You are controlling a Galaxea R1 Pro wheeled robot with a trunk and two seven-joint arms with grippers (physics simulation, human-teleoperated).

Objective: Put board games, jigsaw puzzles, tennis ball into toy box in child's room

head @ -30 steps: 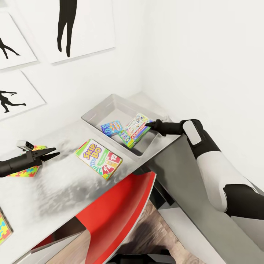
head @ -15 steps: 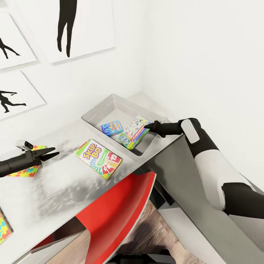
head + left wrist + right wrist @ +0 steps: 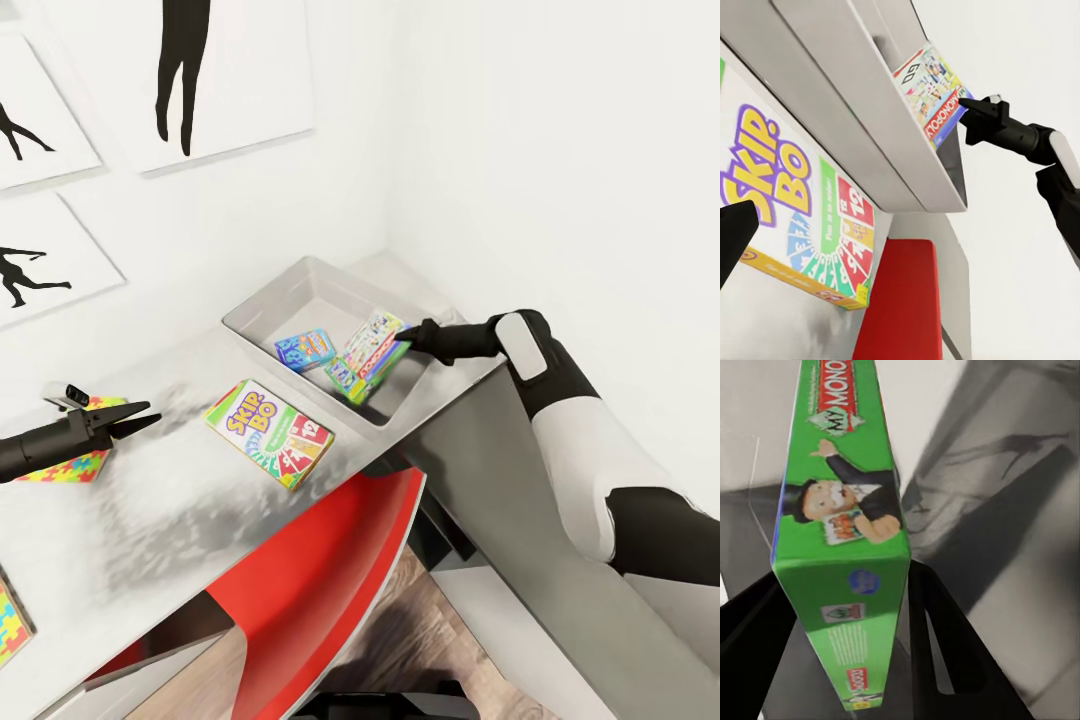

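- The shallow grey toy box (image 3: 262, 305) sits on the brushed-metal table (image 3: 180, 520), pushed up near the white wall at the corner.
- The black right gripper (image 3: 406, 336) reaches over the box's near rim, its two fingers pinching the corner of a green-edged Monopoly board game box (image 3: 366, 357).
- From the right wrist camera the Monopoly box (image 3: 846, 532) stands on edge between the dark fingers (image 3: 945, 645), one on each side of it, its green spine facing the lens.
- That game is tilted, its lower end down inside the toy box and its upper corner raised at the gripper.
- A small blue board game box (image 3: 305, 348) lies flat on the toy box floor, just beside the Monopoly game.
- A Skip-Bo card game box (image 3: 269, 433) with a white lid and a yellow-and-green border lies flat on the table, outside the toy box and near its front corner.
- The black left gripper (image 3: 140, 416) hovers above the table well to the left of the Skip-Bo box, its fingers spread a little and holding nothing.
- Beneath that arm lies a multicoloured jigsaw puzzle box (image 3: 70, 462), flat on the table.
- A second jigsaw puzzle box (image 3: 12, 620) shows at the table's near left edge.
- A red chair (image 3: 320, 560) is tucked below the table's front edge.
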